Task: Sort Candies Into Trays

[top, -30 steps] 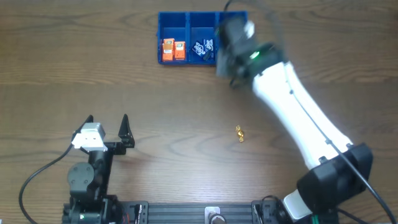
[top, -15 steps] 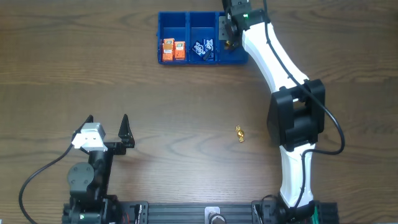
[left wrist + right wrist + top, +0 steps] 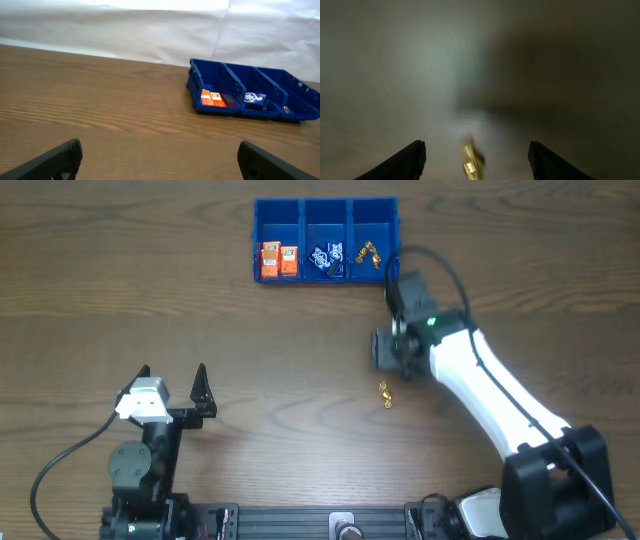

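The loose gold candy (image 3: 386,394) lies on the worktop (image 3: 250,330), right of centre and well apart from the blue tray (image 3: 257,240) at the far edge. My right jaws hang over it, spread wide and gripping nothing, and the candy shows between my two fingers. The tray holds two orange candies (image 3: 279,261) in its left compartment, two blue candies (image 3: 327,258) in the middle one and two more gold candies (image 3: 368,253) in the right one. My left jaws sit at the near left, also wide apart and empty.
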`<state>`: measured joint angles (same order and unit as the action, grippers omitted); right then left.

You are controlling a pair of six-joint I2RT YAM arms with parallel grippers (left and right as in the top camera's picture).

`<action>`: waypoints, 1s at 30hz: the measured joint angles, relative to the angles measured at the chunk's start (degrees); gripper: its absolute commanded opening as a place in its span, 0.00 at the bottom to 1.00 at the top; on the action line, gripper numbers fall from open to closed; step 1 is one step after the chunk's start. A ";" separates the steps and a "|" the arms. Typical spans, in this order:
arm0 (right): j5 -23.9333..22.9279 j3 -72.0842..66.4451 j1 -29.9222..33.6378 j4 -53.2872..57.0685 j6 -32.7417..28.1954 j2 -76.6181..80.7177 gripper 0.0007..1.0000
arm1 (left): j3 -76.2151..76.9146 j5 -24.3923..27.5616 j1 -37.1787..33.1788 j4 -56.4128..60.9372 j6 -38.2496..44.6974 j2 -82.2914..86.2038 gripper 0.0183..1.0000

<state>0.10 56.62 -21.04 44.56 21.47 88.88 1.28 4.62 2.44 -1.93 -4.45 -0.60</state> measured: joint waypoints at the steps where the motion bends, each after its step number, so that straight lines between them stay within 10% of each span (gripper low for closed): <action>1: 0.48 -2.51 -0.63 -0.33 0.61 0.35 0.69 | 0.00 0.00 0.00 0.02 0.00 0.02 1.00; 15: 1.42 -6.38 -6.54 -1.79 5.35 6.49 0.66 | 0.00 0.00 0.00 0.00 0.00 0.02 1.00; 30: -0.35 -6.34 -6.54 -2.84 6.80 7.50 0.14 | 0.00 -0.02 0.00 0.00 0.00 0.02 1.00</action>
<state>-0.25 50.28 -27.57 41.71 28.27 96.38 1.28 4.60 2.44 -1.93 -4.45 -0.58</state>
